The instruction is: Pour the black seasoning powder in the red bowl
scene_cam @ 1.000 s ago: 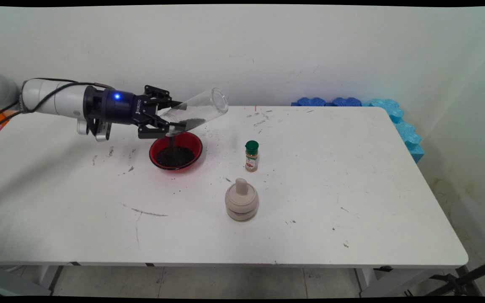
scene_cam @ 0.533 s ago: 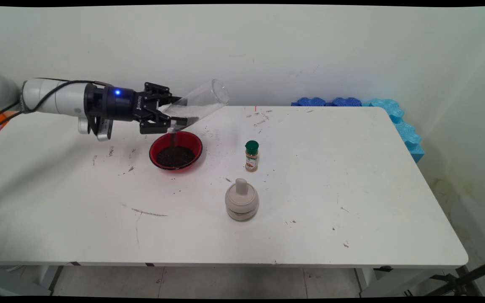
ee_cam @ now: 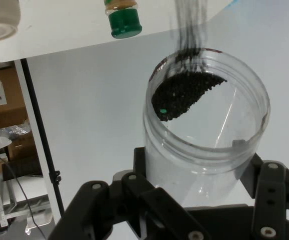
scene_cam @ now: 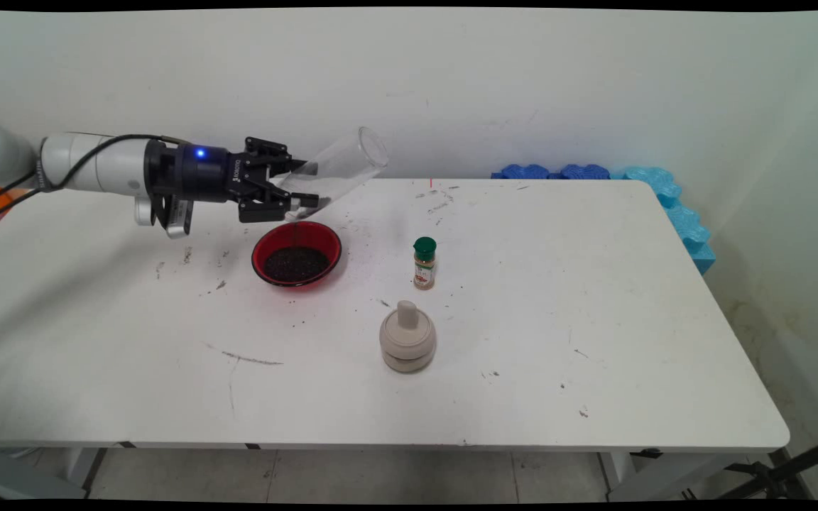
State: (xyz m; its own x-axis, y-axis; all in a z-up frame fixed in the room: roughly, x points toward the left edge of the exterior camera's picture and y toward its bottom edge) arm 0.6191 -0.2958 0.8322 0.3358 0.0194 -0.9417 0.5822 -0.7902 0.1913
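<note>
Clear plastic jar (scene_cam: 338, 174): clamped near its mouth in the tool (scene_cam: 294, 193), tilted mouth-down above the red bowl (scene_cam: 297, 253) of dark granules. Green-capped spice bottle (scene_cam: 424, 263) stands right of the bowl; beige lidded pot (scene_cam: 407, 338) nearer. White bench (scene_cam: 593, 319).

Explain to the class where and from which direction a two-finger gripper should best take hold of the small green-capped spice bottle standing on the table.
Grip the spice bottle across its body, just under the green cap, coming from above or from its open right side. It stands upright and narrow, so the fingers can likely span it. The red bowl to its left and the beige lidded pot in front crowd those sides.
</note>
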